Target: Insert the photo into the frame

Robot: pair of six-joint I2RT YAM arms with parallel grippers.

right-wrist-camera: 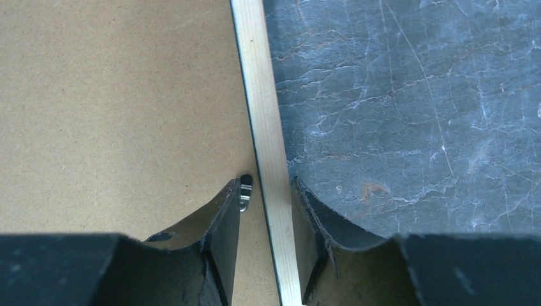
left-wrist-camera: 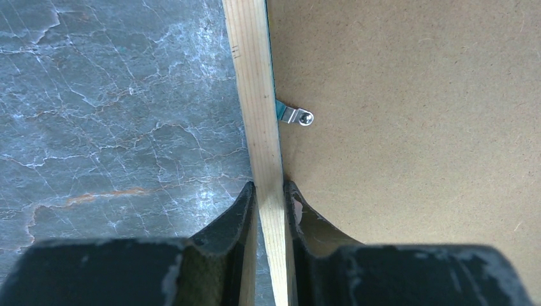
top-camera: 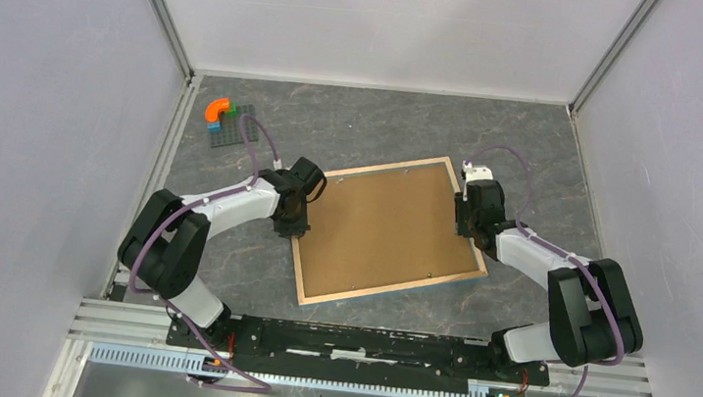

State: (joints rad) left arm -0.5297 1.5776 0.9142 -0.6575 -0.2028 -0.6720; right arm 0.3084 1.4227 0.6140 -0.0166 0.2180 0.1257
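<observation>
**Frame lying face-down between two claws, one short rail in each**

A dark marbled table (top-camera: 385, 123) is being viewed from above. The frame (top-camera: 392, 287) is lying flat on it, light wood side up, with a plain brown backing board (top-camera: 384, 227) filling its opening. Its long axis is running across the table from one arm to the other, with the right end turned slightly away from the bases. The photo is not being shown in any view; whether it is lying under the board cannot be told.

The frame is being flanked at its two short rails. The left gripper (left-wrist-camera: 268, 197) is clamped on the left rail, with both fingers pressed against the wood. The right gripper (right-wrist-camera: 266, 191) is straddling the right rail with its jaws apart — a gap is showing on the board side, so no grip is being made there. A small metal clip (left-wrist-camera: 296, 116) is sitting on the board just beyond the left claw.

Judged from this, any two-armed lift is depending on the right rail being pinched — both arms are equally near.
</observation>
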